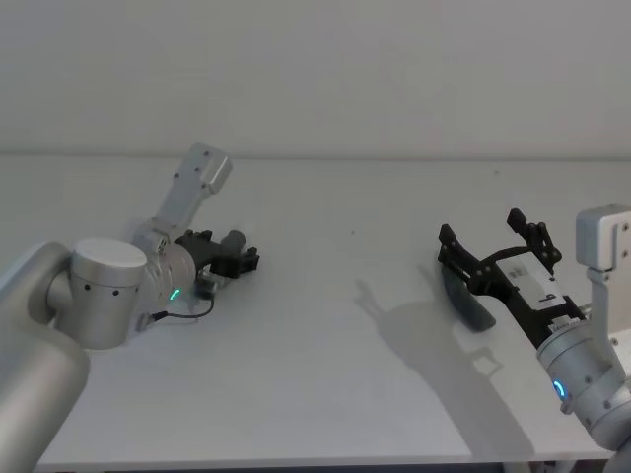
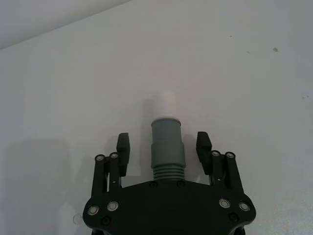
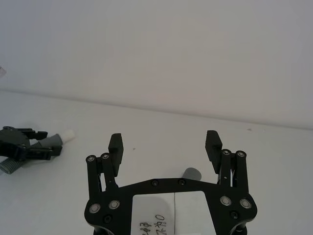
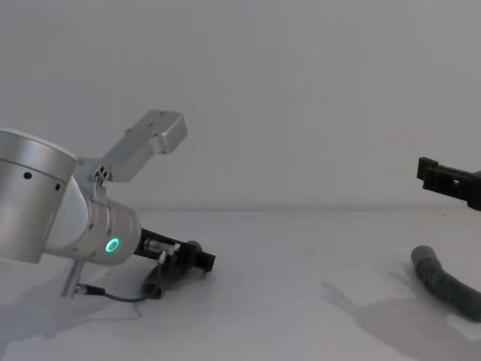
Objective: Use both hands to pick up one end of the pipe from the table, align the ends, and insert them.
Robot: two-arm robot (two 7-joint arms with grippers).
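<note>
Head view: plain white table meets bare pale wall.

Left side of the white table: one hose piece sits between the left gripper's spread fingers, a gap showing on each side. Its smooth grey cuff pokes forward past the ribs, ending in a narrower whitish tip. Over on the right, the other piece, dark, ribbed and curved, lies flat on the table. It is beneath the right gripper, whose fingers stand wide apart.
</note>
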